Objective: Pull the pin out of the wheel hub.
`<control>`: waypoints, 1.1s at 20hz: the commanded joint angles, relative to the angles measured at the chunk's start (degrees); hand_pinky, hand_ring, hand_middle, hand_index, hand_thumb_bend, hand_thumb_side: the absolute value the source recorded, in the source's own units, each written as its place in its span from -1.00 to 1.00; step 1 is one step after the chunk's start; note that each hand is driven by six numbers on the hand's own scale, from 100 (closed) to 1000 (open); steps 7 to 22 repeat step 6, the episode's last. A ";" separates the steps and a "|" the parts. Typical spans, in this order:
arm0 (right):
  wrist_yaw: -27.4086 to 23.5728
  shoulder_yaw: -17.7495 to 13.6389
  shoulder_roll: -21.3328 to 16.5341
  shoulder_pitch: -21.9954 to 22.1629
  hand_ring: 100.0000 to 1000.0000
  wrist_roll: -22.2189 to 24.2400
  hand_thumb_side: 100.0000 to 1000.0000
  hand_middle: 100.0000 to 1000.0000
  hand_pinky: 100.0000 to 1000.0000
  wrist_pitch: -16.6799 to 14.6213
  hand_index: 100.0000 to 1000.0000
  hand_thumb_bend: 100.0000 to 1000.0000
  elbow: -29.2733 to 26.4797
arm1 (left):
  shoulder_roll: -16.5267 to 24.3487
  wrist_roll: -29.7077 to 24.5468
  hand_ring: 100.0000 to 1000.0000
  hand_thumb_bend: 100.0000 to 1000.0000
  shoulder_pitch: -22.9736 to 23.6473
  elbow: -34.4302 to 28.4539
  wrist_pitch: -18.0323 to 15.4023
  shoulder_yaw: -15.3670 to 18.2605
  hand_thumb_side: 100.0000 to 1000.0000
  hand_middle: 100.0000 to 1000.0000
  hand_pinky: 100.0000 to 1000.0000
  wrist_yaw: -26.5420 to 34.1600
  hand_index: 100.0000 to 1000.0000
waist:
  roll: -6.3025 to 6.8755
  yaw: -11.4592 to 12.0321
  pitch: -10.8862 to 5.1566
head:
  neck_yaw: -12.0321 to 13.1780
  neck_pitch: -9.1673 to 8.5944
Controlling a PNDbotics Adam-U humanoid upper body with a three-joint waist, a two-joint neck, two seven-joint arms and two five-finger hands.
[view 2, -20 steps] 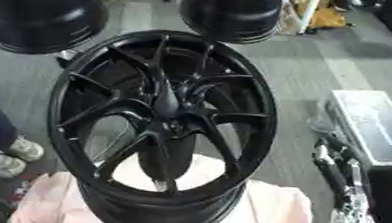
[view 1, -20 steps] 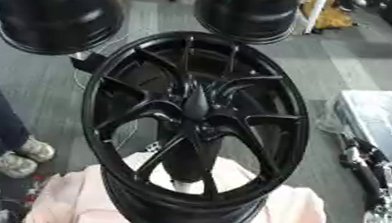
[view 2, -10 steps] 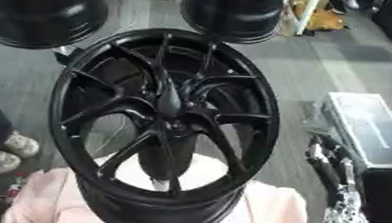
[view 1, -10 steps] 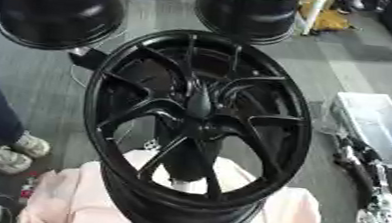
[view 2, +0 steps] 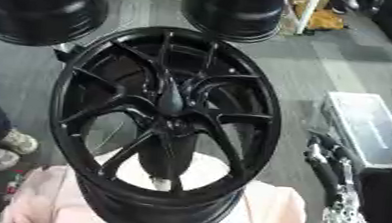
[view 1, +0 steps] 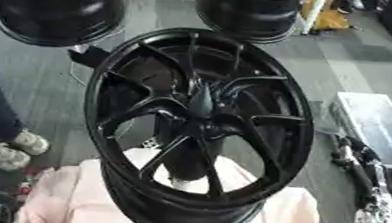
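At centre, near the camera, the black wheel hub stands on a pink cloth, its dark pin still seated, nothing changed since a second ago; neither hand on the pin, so pulling hasn't begun.

Three black wheels: one large wheel in front, standing on a pink cloth, and two more wheels raised off the floor behind it, far left and far centre. One pointed black pin at the front hub. One silver case at right. Two pale shoes at left.
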 commanded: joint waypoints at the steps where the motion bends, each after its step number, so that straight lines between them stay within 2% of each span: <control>1: -0.33 0.04 -0.63 -0.48 0.16 0.21 -0.22 0.46 0.24 -0.08 0.53 -0.85 -0.97 | 0.45 -0.30 0.16 -0.68 -0.15 -1.24 0.16 -0.34 0.44 0.13 0.41 0.07 0.29 | 0.24 -0.07 -0.30 | 0.00 -0.13; 22: -0.30 0.11 -0.56 -0.51 0.16 0.28 -0.21 0.46 0.24 -0.05 0.53 -0.85 -1.10 | 0.33 -0.90 0.16 -0.69 -0.10 -1.30 0.17 -0.59 0.44 0.13 0.41 -0.02 0.29 | 0.33 -0.02 -0.31 | 0.09 -0.21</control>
